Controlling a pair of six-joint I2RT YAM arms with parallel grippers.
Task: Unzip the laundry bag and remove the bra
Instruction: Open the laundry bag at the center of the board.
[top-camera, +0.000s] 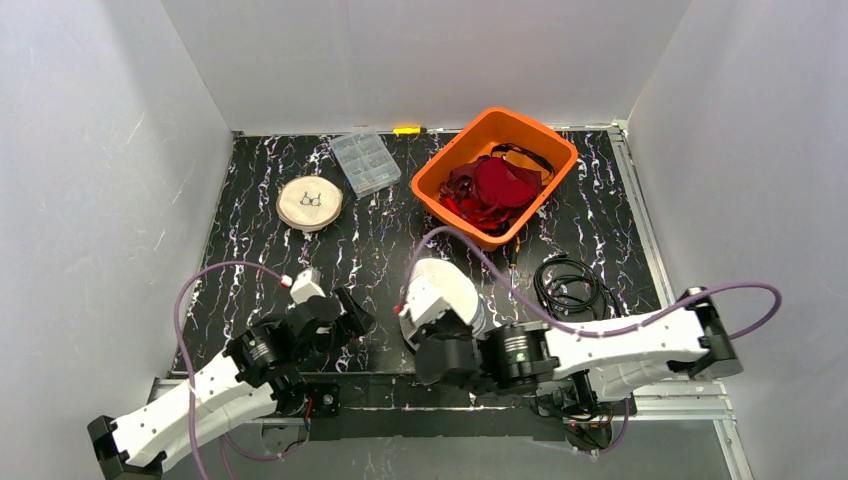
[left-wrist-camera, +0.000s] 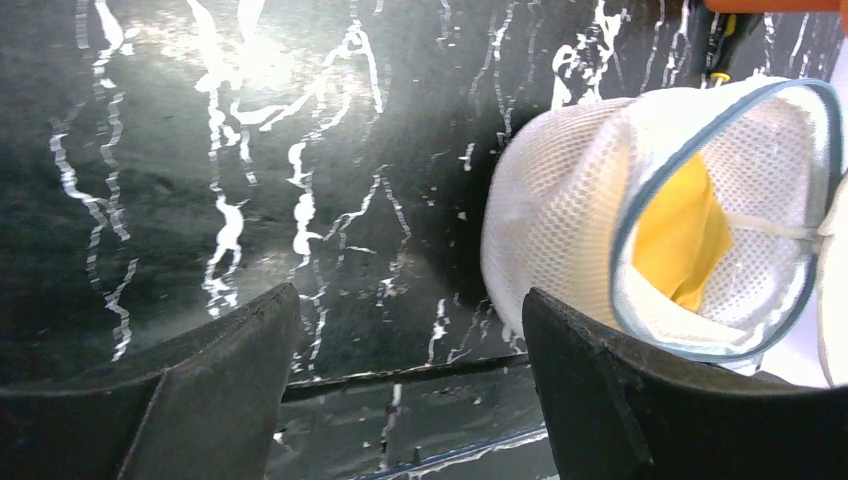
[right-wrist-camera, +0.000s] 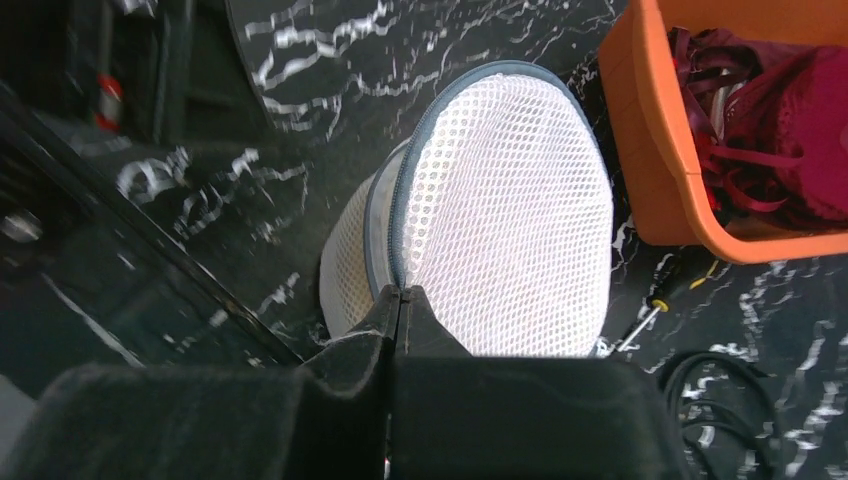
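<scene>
Here: laundry bag (top-camera: 455, 290), white mesh, lies on desk (top-camera: 380, 240) centre-front, orange bin (top-camera: 440, 180) behind it. R gripper (right-wrist-camera: 400, 300): fingers pressed together, pinching bag at zip seam. L gripper (left-wrist-camera: 408, 300): spread wide, nothing held, just left of bag. Yellow bra (left-wrist-camera: 680, 235) inside bag, seen thru open top.

The table (top-camera: 260, 200) is black with white marble veining. The laundry bag (top-camera: 452, 286) is white mesh with grey-blue trim, yellow fabric (left-wrist-camera: 680, 235) showing through the open top. Toward the far right corner, an orange bin (top-camera: 452, 150) holds dark red garments (top-camera: 497, 185).
</scene>
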